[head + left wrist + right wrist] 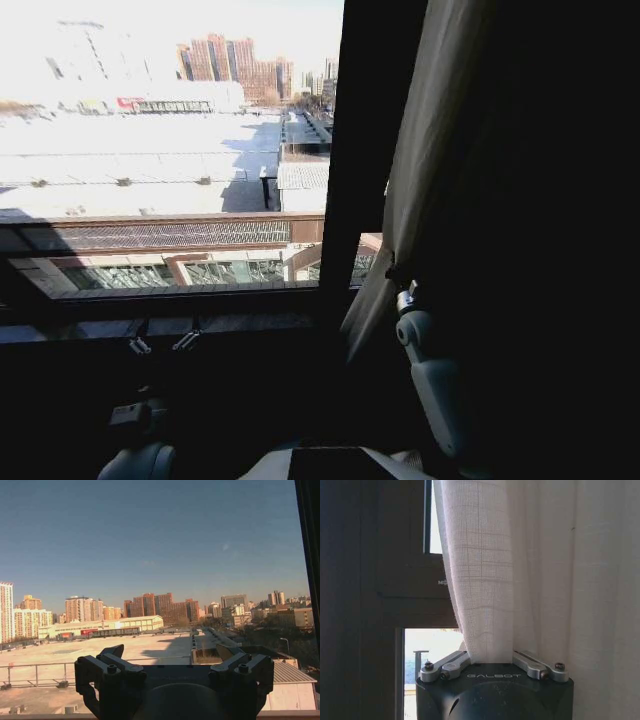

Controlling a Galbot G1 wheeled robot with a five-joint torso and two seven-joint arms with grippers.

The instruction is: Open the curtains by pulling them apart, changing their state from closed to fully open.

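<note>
Curtains (425, 130): one gathered panel counted in the head view, hanging at about 2 o'clock from the picture's middle, bunched against the right side of the dark vertical window frame bar (365, 150). From the right wrist view the same sheer fabric (485, 580) showed pale and pleated, with a fold running straight down into the gripper.

Grippers counted: two. Right gripper (490, 657) had its fingers (445, 667) closed in on the fold of curtain, cloth pinched between them. In the head view its pale arm (430, 370) rose at about 4 o'clock, and the gripper (402, 285) met the fabric's lower edge, which flared out toward the sill.

Left gripper (172, 672) sat low, its two dark fingers (107, 667) spread apart with nothing between them, facing open glass and sky. In the head view it (160, 340) lay at about 7 o'clock, near the window sill (160, 325).

Surroundings: one frame bar stood between the bared pane on the left and the gathered curtain. Beyond the glass, flat rooftops (140, 160) and a cluster of reddish tower blocks (235, 60) at about 11 o'clock.
</note>
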